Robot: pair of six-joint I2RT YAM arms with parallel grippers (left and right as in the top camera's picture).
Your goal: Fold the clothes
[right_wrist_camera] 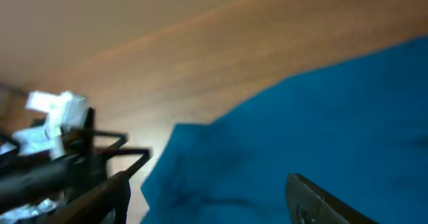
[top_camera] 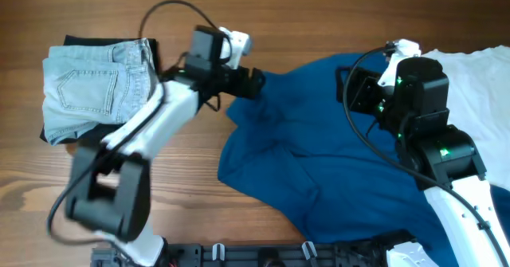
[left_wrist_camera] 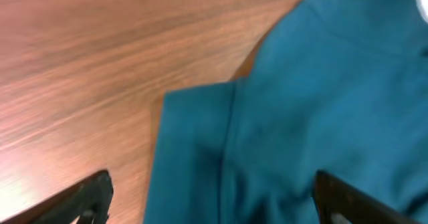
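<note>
The dark blue shirt (top_camera: 311,151) lies crumpled across the middle and right of the table. My left gripper (top_camera: 253,82) hangs over its upper left edge; in the left wrist view the fingers (left_wrist_camera: 214,200) are spread wide over a fold of the blue shirt (left_wrist_camera: 301,117), holding nothing. My right gripper (top_camera: 351,84) is over the shirt's upper right part; in the right wrist view its fingers (right_wrist_camera: 207,194) are spread apart above the blue shirt (right_wrist_camera: 301,117), empty. Folded pale denim (top_camera: 92,88) lies on a black garment (top_camera: 80,41) at far left. A white garment (top_camera: 478,80) lies at far right.
The wooden table (top_camera: 303,12) shows bare along the back and at the front left. The left arm (top_camera: 131,139) stretches diagonally from the front edge past the denim pile. A black rail (top_camera: 263,255) runs along the front edge.
</note>
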